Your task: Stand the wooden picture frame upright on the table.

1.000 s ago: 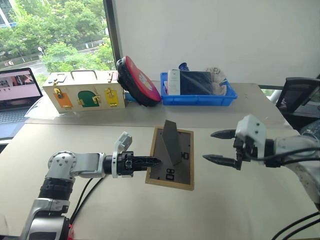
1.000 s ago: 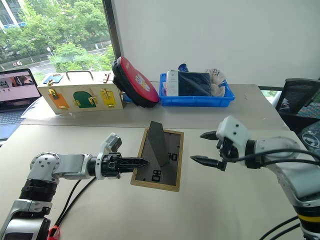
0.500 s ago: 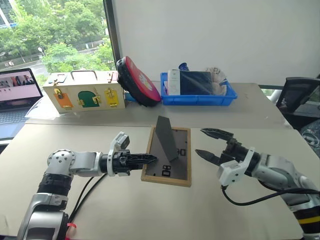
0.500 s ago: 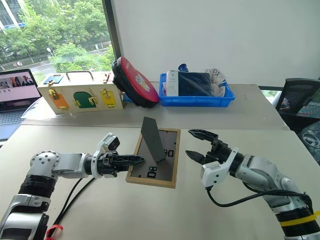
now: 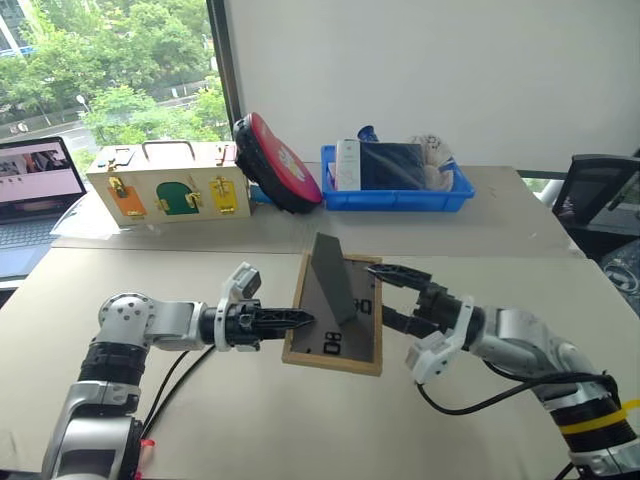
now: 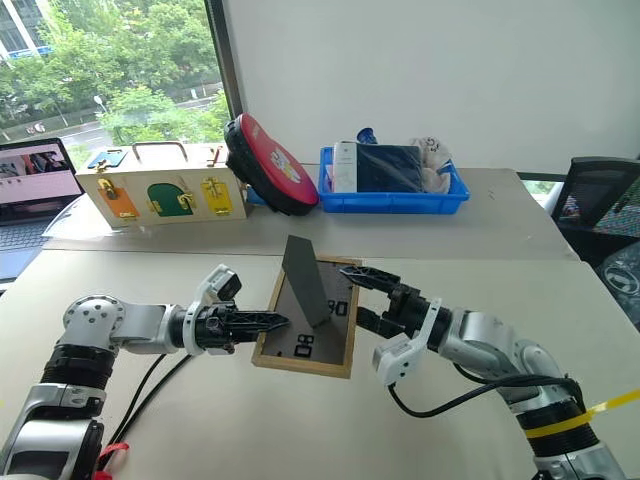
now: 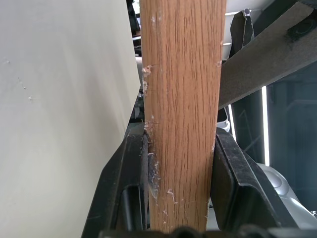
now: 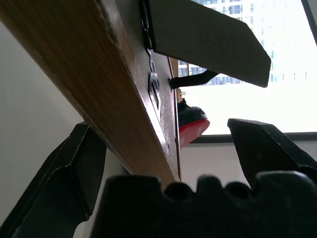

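The wooden picture frame [image 5: 350, 338] lies face down over the table [image 5: 200, 420], its dark grey back with black marks turned up and the fold-out stand [image 5: 332, 282] raised. My left gripper [image 5: 305, 320] is shut on the frame's left edge. In the left wrist view the light-wood rail [image 7: 183, 114] sits clamped between both fingers. My right gripper [image 5: 380, 293] is open at the frame's right edge, one finger above the edge and one below. In the right wrist view the wooden edge [image 8: 94, 84] runs between the spread fingers.
Along the far side stand a cream wooden box with coloured doors [image 5: 170, 185], a red and black round case [image 5: 275, 160] and a blue bin [image 5: 395, 185] with items. A laptop [image 5: 35, 175] sits at far left and a black chair [image 5: 600, 190] at right.
My right gripper has rolled over and moved left, so its open fingers now straddle the frame's right edge. The left gripper keeps its grip in the same place.
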Tool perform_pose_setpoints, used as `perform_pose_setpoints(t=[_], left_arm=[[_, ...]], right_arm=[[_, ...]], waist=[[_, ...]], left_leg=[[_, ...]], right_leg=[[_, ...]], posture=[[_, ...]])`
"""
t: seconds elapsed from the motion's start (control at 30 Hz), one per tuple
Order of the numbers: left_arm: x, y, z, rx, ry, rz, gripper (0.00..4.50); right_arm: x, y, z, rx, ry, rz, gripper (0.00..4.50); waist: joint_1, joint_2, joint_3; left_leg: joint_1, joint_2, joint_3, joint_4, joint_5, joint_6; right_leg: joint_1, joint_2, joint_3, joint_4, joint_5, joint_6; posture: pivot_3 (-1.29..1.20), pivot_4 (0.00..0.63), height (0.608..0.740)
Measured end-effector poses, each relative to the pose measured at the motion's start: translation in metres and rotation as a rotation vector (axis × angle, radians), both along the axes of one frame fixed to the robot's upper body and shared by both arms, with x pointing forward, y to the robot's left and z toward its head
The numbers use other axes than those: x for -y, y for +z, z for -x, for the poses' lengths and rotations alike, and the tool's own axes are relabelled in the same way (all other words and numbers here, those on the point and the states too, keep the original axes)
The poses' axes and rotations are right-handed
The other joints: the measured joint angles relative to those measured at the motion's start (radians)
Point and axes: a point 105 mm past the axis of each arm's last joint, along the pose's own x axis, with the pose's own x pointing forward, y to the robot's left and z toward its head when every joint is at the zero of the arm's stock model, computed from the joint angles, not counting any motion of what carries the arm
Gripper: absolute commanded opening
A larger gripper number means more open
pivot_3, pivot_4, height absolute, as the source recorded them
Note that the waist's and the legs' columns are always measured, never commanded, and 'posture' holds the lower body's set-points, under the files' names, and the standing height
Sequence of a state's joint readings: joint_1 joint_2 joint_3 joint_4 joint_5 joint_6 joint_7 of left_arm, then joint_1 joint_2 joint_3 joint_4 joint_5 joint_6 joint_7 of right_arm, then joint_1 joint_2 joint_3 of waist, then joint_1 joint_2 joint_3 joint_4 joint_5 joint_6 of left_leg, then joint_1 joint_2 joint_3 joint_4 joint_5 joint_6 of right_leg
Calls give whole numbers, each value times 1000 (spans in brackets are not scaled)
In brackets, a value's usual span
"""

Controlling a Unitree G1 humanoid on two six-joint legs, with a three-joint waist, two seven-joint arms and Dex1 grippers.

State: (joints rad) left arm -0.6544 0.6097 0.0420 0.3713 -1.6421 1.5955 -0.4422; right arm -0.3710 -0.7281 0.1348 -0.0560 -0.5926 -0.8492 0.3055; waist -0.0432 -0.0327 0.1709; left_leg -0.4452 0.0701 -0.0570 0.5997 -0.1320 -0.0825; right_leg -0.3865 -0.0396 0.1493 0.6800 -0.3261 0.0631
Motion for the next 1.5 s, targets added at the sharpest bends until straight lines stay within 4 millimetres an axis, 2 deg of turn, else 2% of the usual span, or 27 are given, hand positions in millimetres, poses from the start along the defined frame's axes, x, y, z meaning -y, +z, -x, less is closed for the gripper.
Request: perform_pose_setpoints(t=[0.1, 0.13, 0.2, 0.4, 0.53, 0.6, 0.77, 0.8, 0.83, 1.0, 1.1, 1.17, 1.23, 1.37, 1.4, 1.43, 1.5], left_arm=[[0, 1, 1, 1, -9, 6, 1189], [0, 1, 1, 2, -9, 4, 1189], [0, 0, 1, 4, -6, -2, 1189], [-2, 9, 4, 47, -15, 28, 1189], [-3, 4, 8, 60, -13, 35, 1189], [-4, 4, 11, 87, -15, 36, 2170], [-6, 9, 11, 254, 23, 7, 3887], [-8, 9, 10, 290, 40, 5, 4357], [-11, 10, 9, 325, 56, -5, 4490], [-37, 15, 5, 710, 156, -103, 4500], [-50, 11, 7, 827, 181, -142, 4500], [-57, 19, 9, 950, 193, -152, 4500], [-61, 29, 10, 1051, 201, -163, 4500], [-61, 35, 17, 1163, 198, -180, 4500], [-61, 35, 17, 1169, 195, -182, 4500], [-59, 37, 19, 1191, 190, -180, 4500], [-56, 39, 22, 1219, 179, -176, 4500]], right_arm=[[3, -4, -3, 4, -3, 1, 4416], [3, -3, -3, 12, 1, -2, 3903], [2, 2, -3, 36, 15, -15, 3392], [2, 4, -1, 53, 30, -5, 1397], [1, 4, 1, 63, 43, 11, 1379], [0, 4, 2, 67, 49, 15, 1378], [0, 5, 3, 55, 52, -5, 1246], [1, 6, 2, 52, 53, -14, 1246], [1, 7, 2, 52, 53, -15, 1246], [10, 11, -8, 22, 11, -5, 1246], [14, 32, -15, -5, -2, -104, 1245], [20, 46, -24, -110, -27, -182, 1244], [24, 48, -34, -323, -50, -272, 1243], [22, 33, -43, -978, -11, -464, 1241], [21, 33, -43, -1047, 2, -482, 1241], [15, 36, -41, -1227, 45, -518, 1241], [11, 44, -37, -1404, 95, -527, 1240]], waist=[[0, 0, 0], [-1, 0, 0], [-2, 0, 0], [0, 0, 0], [-1, 0, 0], [-2, 0, 0], [-1, 0, 0], [-1, 0, 0], [-1, 0, 0], [-1, 0, 0], [-3, 1, 0], [-3, 1, 1], [0, 1, 1], [0, 1, 1], [0, 1, 1], [-4, 2, 1], [-5, 2, 2]], left_leg=[[0, 0, 0, 0, 0, 0], [0, 0, 0, 0, 0, 0], [0, 0, 0, 0, 0, 0], [0, -1, 0, 1, 0, 0], [1, -1, 0, 1, 0, 0], [1, -1, 0, 1, 0, 0], [1, -1, 0, 1, 0, 0], [1, -1, 0, 1, 0, 0], [1, -1, 0, 1, 0, 0], [2, -1, 0, 0, 0, 0], [2, -1, 1, 0, 1, 1], [2, 0, 1, 0, 1, 1], [2, -1, 0, 0, 0, 1], [3, -1, 0, 0, 0, 2], [3, -1, 0, 0, 0, 2], [3, -1, 0, 1, 0, 2], [3, 0, 0, 0, 0, 2]], right_leg=[[0, 0, 0, 0, 0, 0], [0, 0, 0, 1, 0, 0], [0, 0, 0, 1, 0, 0], [1, -1, 0, 1, 0, 0], [1, -1, 0, 1, 0, 0], [1, -1, 0, 1, 0, 0], [1, -1, 0, 1, 0, 0], [1, -1, 0, 1, 0, 0], [1, -1, 0, 1, 0, 0], [2, -2, 0, 1, 0, 0], [2, -2, 0, 1, 0, -1], [3, -2, 0, 1, 0, -1], [5, -3, -1, -1, 0, 0], [6, -3, -2, -1, 0, 0], [6, -3, -2, -1, 0, 0], [6, -3, -2, 0, 0, 0], [5, -3, -2, 0, 0, 0]], posture=[[0, 150, 735], [0, 150, 735], [0, 150, 735], [0, 150, 735], [0, 150, 735], [0, 150, 735], [0, 150, 735], [0, 150, 735], [0, 150, 735], [0, 150, 735], [0, 150, 735], [0, 150, 735], [0, 150, 735], [0, 150, 735], [0, 150, 735], [0, 150, 735], [0, 150, 735]])
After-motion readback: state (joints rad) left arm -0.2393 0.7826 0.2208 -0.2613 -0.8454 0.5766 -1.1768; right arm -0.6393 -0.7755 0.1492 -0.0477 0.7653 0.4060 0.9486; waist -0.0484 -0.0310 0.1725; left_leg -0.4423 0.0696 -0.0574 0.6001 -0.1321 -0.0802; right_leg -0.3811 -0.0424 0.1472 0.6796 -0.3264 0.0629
